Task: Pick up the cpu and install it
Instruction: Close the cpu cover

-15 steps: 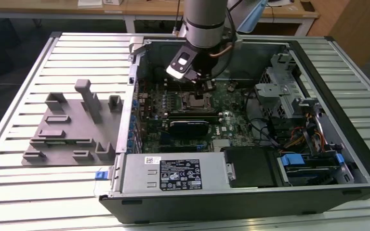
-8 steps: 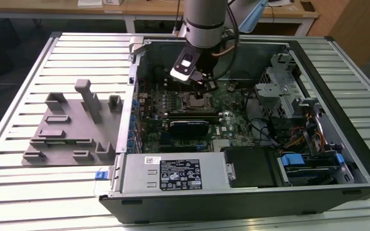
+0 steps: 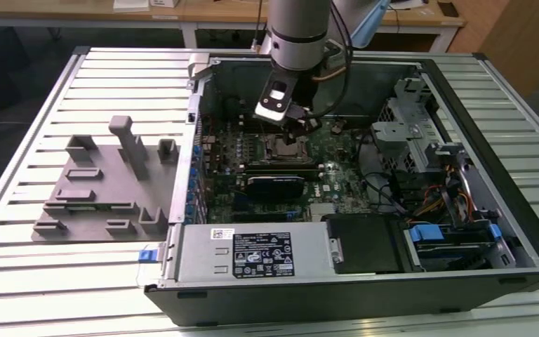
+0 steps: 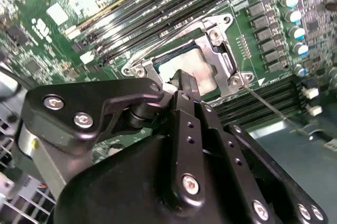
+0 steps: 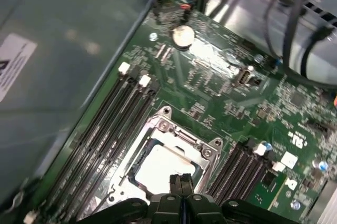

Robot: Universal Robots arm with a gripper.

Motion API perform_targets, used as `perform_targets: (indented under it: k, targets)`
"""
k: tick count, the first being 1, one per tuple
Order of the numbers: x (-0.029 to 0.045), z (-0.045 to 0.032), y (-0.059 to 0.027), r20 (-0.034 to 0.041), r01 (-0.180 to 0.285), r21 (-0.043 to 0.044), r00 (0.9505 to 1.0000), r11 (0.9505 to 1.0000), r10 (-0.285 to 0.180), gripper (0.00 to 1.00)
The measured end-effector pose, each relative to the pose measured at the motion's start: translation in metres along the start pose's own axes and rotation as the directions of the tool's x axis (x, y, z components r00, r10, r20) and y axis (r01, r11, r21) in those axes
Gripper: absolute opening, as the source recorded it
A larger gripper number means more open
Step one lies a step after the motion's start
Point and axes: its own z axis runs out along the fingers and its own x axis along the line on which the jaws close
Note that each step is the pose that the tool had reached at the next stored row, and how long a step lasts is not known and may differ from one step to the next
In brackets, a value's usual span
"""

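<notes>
The cpu (image 5: 160, 167) is a flat silver square lying inside the open motherboard socket frame (image 5: 158, 127), and it also shows as the cpu (image 4: 196, 68) in the second wrist view. My gripper (image 5: 181, 178) hangs just above the chip's edge, its two black fingers (image 4: 185, 88) pressed together with nothing between them. In the exterior view the gripper (image 3: 285, 123) is inside the open computer case, directly above the socket (image 3: 283, 146). The socket's metal load plate stands open around the chip.
Memory slots (image 5: 113, 113) flank the socket on both sides. The case walls (image 3: 204, 77), a drive cage (image 3: 410, 126) and cables (image 3: 391, 189) crowd the exterior view's right. A grey plastic fixture (image 3: 101, 182) sits on the slatted table (image 3: 26, 133) at the exterior view's left.
</notes>
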Motion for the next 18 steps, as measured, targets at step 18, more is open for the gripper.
perform_targets:
  k: [18]
  targets:
    - [0.0000,0.0006,0.0000,-0.0102,0.321,-0.0084,0.9470,0.9471,-0.321,0.11]
